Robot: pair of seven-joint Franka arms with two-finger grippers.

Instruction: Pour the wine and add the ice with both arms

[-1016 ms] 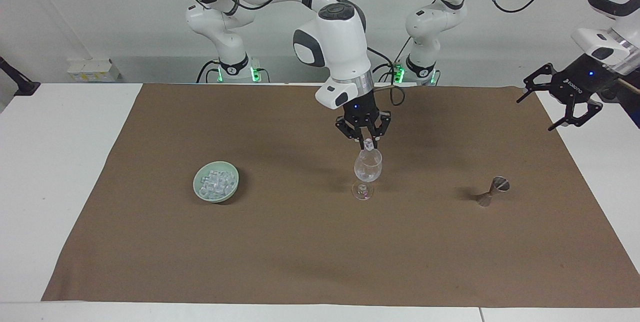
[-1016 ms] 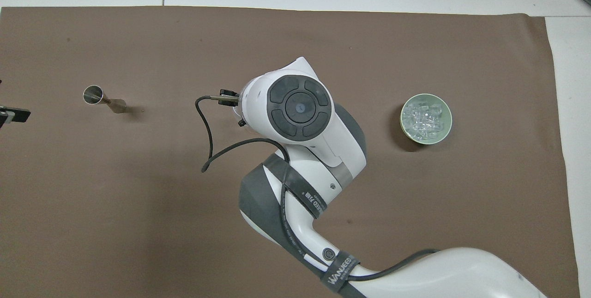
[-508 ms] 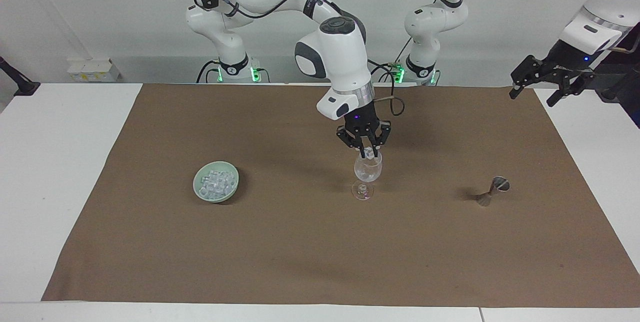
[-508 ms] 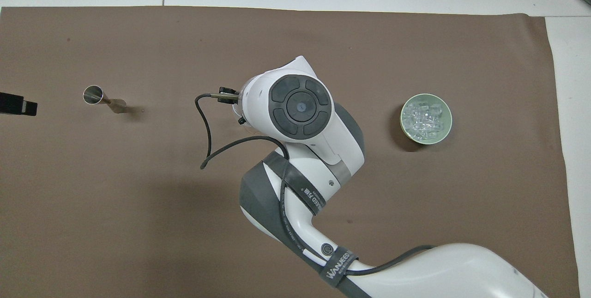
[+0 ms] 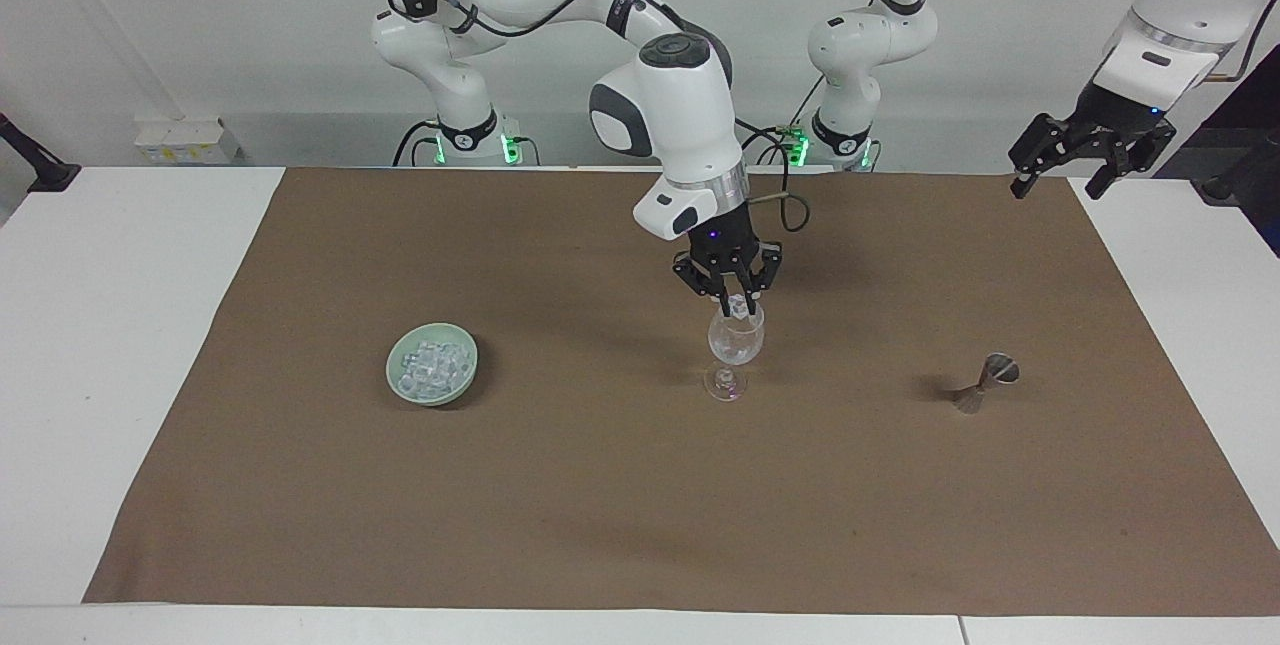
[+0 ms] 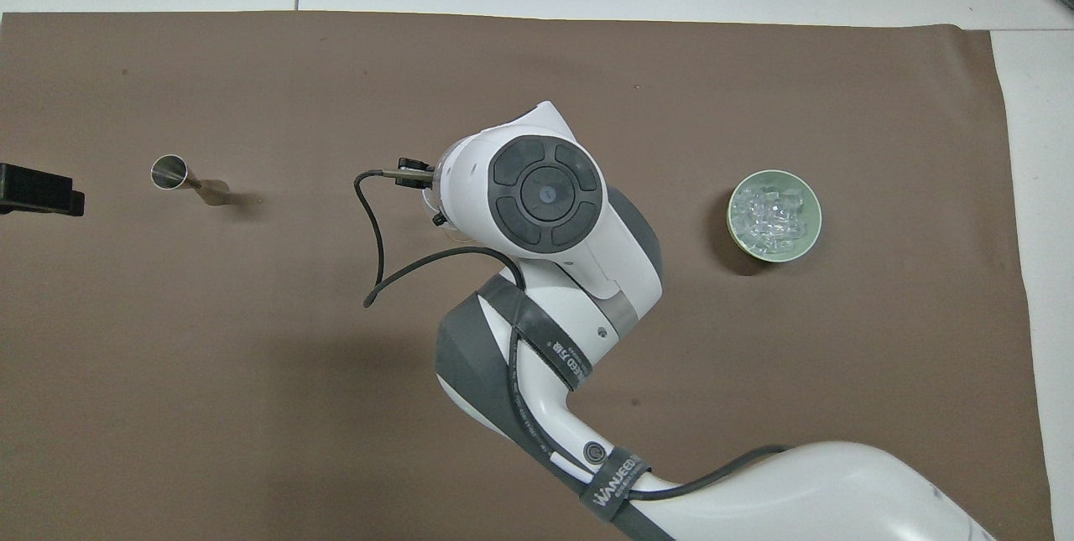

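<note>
A clear stemmed glass [image 5: 735, 347] stands mid-mat. Just over its rim hangs my right gripper [image 5: 736, 305], its fingertips shut on one small translucent ice cube [image 5: 738, 304]. In the overhead view the right arm's wrist [image 6: 545, 193] covers both the gripper and the glass. More ice [image 5: 433, 361] fills a pale green bowl [image 5: 398, 387], also seen from overhead as the bowl [image 6: 807, 239], toward the right arm's end. My left gripper [image 5: 1087, 161] hangs open and empty, high over the mat's corner at the left arm's end. Wine is out of view.
A small metal jigger [image 5: 985, 382] stands on the brown mat [image 5: 600, 505] toward the left arm's end, seen from overhead as the jigger [image 6: 186, 179]. A loose black cable [image 6: 375, 256] hangs from the right wrist.
The left arm has lifted and swung its open gripper up toward the mat's corner. The right gripper has sunk slightly, bringing the ice cube to the glass rim.
</note>
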